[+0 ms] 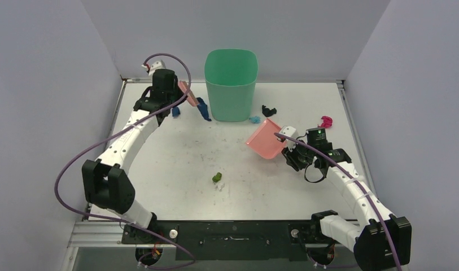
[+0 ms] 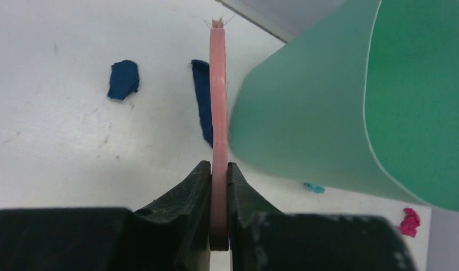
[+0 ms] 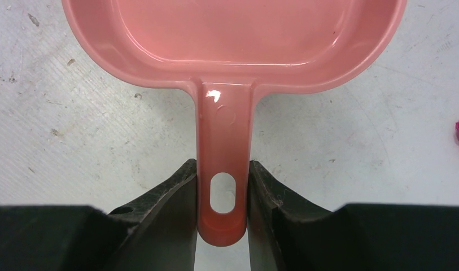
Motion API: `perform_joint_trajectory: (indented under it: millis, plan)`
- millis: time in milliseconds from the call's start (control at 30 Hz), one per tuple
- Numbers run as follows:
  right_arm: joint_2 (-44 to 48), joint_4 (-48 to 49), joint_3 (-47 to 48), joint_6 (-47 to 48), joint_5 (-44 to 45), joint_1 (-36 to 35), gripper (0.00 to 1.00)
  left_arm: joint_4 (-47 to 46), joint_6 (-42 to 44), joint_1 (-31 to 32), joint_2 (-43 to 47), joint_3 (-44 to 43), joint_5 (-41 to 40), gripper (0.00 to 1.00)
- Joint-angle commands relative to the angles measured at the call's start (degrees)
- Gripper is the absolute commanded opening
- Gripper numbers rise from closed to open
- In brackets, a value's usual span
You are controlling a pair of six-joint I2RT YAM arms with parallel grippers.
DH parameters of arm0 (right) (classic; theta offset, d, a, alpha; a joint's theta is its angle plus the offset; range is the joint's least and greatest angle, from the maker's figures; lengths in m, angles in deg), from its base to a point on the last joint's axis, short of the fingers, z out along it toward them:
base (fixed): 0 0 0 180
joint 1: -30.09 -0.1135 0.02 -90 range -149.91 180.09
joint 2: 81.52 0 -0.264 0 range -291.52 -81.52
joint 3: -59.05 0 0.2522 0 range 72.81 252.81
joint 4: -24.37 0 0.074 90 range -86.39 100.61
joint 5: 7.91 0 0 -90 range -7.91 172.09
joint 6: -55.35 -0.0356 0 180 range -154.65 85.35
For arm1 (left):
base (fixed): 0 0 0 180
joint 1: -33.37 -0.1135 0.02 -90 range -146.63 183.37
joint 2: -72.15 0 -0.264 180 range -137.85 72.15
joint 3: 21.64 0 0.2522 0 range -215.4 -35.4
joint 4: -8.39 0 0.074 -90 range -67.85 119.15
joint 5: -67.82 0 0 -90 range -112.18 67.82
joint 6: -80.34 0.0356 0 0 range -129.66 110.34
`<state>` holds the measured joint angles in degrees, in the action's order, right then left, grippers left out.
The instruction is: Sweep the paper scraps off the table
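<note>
The paper scraps lie scattered on the table: two dark blue scraps just left of the green bin, a light blue scrap and a black scrap to its right, a magenta scrap near the right edge, and a green scrap mid-table. The dustpan shows nothing inside, so the sweeping looks barely begun. The left gripper pinches the brush beside the dark blue bits. The right gripper is clamped on the dustpan's handle.

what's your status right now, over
Left gripper shut on brush, right gripper shut on dustpan. Paper scraps scattered on table, none in dustpan. Green bin close beside brush.
</note>
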<state>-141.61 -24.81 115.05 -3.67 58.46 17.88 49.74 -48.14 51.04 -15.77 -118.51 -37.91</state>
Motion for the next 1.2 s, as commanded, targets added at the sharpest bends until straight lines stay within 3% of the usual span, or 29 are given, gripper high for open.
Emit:
perform_joint_trajectory:
  millis: [0,100,300,500,733,967,1167]
  plan:
    - [0.94,1.41,0.04,0.53,-0.79,0.91,0.20,-18.05,-9.59,-2.84,-6.89,-0.44,6.11,0.00]
    - [0.76,1.41,-0.11,0.70,-0.73,1.48,0.20,-24.41,-14.47,-4.94,-12.97,-0.74,11.51,0.00]
    - [0.24,1.49,-0.05,0.61,-0.29,2.34,0.20,-24.53,-18.64,-6.17,-23.98,-8.75,13.88,0.00]
    - [0.42,1.41,-0.09,0.84,-0.74,3.06,0.20,-21.76,-22.00,-6.77,-25.08,-7.50,14.20,0.00]
    - [1.23,0.82,-0.05,1.61,-2.27,3.01,0.20,-22.06,-28.06,-8.26,-11.99,11.39,10.13,0.00]
    - [2.32,-0.08,0.03,2.79,-3.94,3.22,0.20,-23.02,-27.78,-8.62,6.60,30.79,9.61,0.00]
    - [3.48,-0.55,0.12,3.20,-4.98,3.26,0.20,-14.10,-23.66,-7.45,25.93,39.47,11.38,0.00]
